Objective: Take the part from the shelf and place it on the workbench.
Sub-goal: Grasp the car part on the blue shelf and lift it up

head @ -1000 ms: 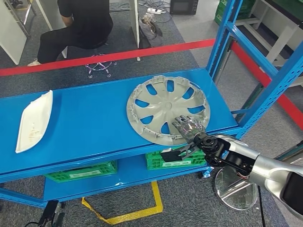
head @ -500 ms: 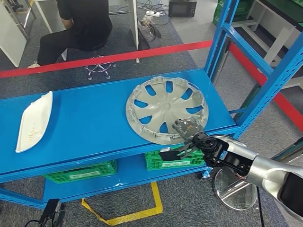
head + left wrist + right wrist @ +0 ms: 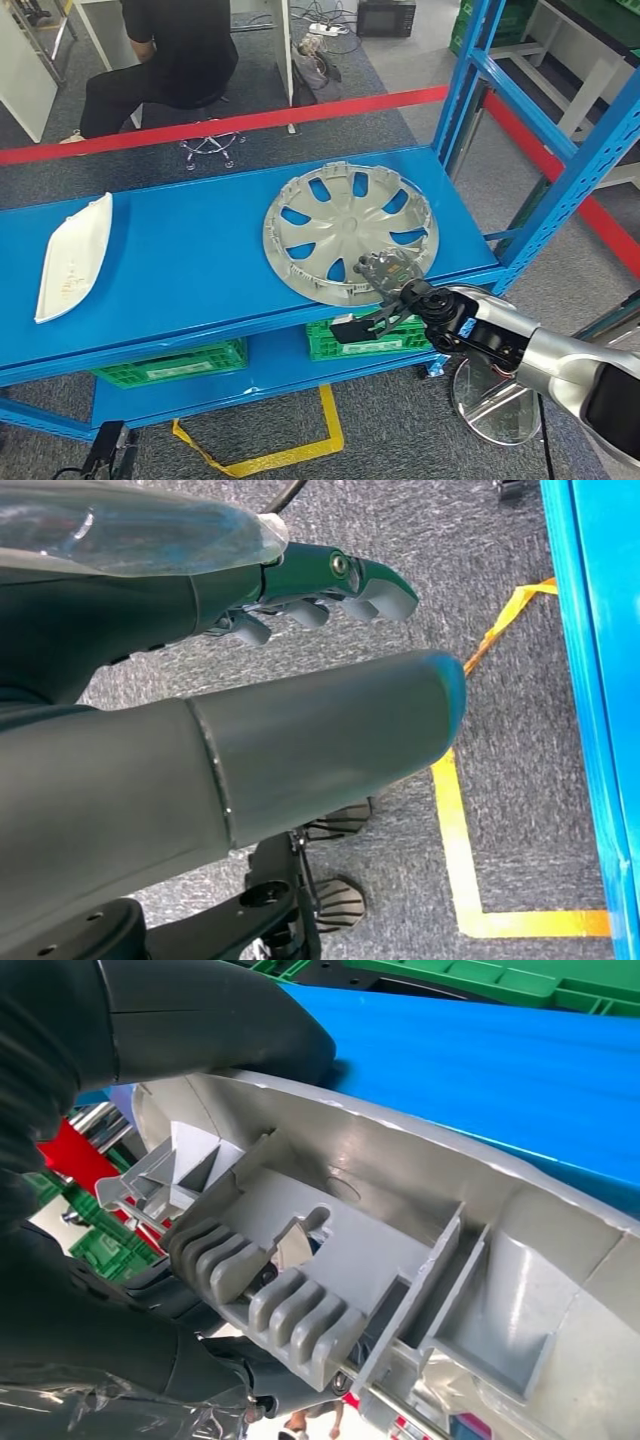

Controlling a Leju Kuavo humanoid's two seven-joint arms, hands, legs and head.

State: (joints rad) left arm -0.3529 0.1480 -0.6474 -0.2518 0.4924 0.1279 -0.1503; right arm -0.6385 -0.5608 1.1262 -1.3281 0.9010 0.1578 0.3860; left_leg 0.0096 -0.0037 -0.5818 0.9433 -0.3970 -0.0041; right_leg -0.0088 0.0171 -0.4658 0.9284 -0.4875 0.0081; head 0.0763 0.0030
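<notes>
The part is a grey plastic hubcap [image 3: 349,228] lying inner side up on the right end of the blue shelf board [image 3: 189,250]. Its near rim juts a little past the shelf's front edge. My right hand [image 3: 385,285] grips that near rim, fingers [image 3: 381,268] on top and thumb [image 3: 349,328] beneath. Close up in the right wrist view, the ribbed inside of the hubcap [image 3: 468,1220] is clamped by the dark thumb [image 3: 211,1020]. My left hand [image 3: 226,760] hangs over the carpet and holds nothing, its fingers [image 3: 332,590] apart from the thumb.
A white curved panel [image 3: 72,255] lies at the shelf's left end. Green crates [image 3: 173,362] stand on the lower level. Blue uprights [image 3: 558,190] rise at right. A person [image 3: 170,50] sits behind the shelf. Yellow tape [image 3: 264,455] and a round shiny disc [image 3: 494,400] are on the floor.
My right hand has closed around the hubcap's near rim and drawn back slightly to the left. The hubcap has shifted a little to the left.
</notes>
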